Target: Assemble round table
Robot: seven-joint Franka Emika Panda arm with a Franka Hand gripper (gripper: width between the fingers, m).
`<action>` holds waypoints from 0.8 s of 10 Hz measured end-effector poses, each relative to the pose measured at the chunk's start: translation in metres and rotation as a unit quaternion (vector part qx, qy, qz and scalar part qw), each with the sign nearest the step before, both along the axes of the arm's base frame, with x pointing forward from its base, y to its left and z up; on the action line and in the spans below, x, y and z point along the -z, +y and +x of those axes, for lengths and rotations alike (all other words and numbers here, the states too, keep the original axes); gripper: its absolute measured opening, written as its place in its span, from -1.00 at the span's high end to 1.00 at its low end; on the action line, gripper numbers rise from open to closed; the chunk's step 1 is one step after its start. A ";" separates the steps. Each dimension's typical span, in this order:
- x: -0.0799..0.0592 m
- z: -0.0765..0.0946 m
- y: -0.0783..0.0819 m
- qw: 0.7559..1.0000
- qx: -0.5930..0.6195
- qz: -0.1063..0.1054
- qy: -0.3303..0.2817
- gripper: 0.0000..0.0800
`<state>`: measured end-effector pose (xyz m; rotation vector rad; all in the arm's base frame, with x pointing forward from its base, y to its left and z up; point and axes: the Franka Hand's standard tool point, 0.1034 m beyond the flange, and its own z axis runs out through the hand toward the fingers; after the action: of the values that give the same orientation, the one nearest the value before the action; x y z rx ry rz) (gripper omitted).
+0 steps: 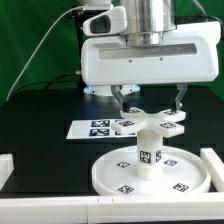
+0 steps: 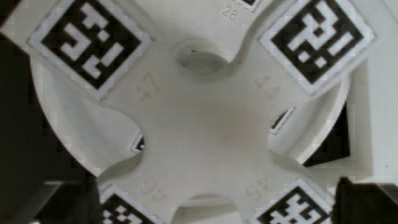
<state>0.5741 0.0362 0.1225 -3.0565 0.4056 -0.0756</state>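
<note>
So the gripper (image 1: 150,103) is hanging right over the cross-shaped base (image 1: 152,121), jaws spread wide with one finger on either side of it. From the exterior view the fingertips are down around the level of the base, but I honestly can't tell if they're touching it. Nothing is clamped; it looks released.

The wrist view is basically filled with that cross-shaped base (image 2: 196,110): smooth matte white plastic, rounded lobes with scooped curves between them, a little round nub (image 2: 199,57) near the middle, and a black-and-white square tag on each arm. The dark finger pads (image 2: 45,202) peek in at two corners of that picture, clear of the plastic as far as I can see.

Beneath all that sits the large round disc (image 1: 108,178), white with a raised rim and a few tags lying flat inside it. The short cylinder leg (image 1: 149,152) stands upright in the disc's middle, chunky, white, with a tag on its side. The base seems to sit right on the leg's top.

The marker board (image 1: 90,128) lies flat on the black table (image 1: 40,130), toward the exterior view's left of the base. There's a white rail (image 1: 215,170) along the table edge on the exterior view's right.
</note>
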 end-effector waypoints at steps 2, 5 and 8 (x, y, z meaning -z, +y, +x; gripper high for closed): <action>0.006 -0.006 -0.004 1.000 0.007 0.004 0.019 -0.62; 0.015 -0.013 -0.003 1.000 0.009 0.002 0.026 -0.62; 0.020 -0.015 0.004 0.999 0.014 0.000 0.028 -0.62</action>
<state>0.5595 0.0399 0.1020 -3.0584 0.4511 0.0105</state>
